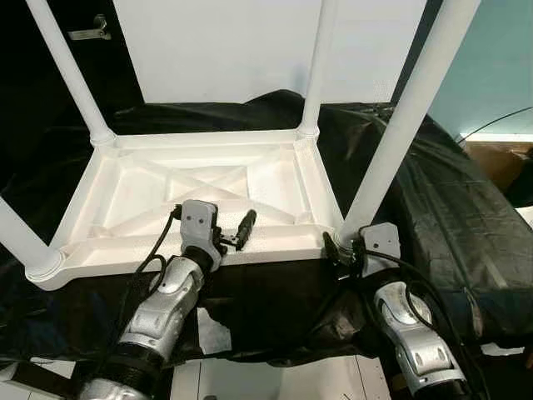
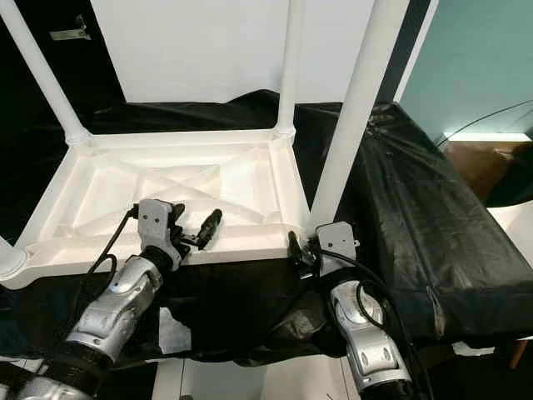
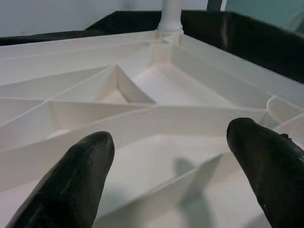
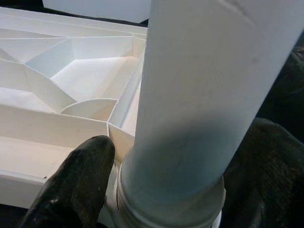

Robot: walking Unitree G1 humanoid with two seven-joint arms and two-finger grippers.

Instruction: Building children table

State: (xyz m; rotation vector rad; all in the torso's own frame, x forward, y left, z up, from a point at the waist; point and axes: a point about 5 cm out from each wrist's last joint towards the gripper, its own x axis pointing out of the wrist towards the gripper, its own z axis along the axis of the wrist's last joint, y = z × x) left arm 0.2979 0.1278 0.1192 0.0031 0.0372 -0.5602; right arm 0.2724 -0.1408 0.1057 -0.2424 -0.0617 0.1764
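Two silver, jointed arms reach up from the near edge, each ending in a tool of two long black fingers. At the right tool [image 1: 340, 250] the rounded, matte fingers [image 4: 71, 185] sit on either side of the base of a smooth white cylindrical leg [image 1: 406, 125], closed around it where it enters the near right corner socket. At the left tool [image 1: 237, 233] the fingers [image 3: 66, 185] stand wide apart and hold nothing, hovering just above the near rim of the upturned children's table [image 1: 200, 196], right of its middle. That piece is white moulded plastic, a shallow rectangular tray shape lying underside up, its inside divided by thin raised ribs that cross diagonally into triangular pockets. Four round white legs rise from its four corners, each seated in a ringed collar. It rests on a crinkled, glossy black sheet [image 1: 450, 217] that drapes over the surface beneath and runs off to the right. A flat white board [image 1: 225, 46] stands behind, and a scrap of white paper [image 1: 212, 332] lies between the two arms.
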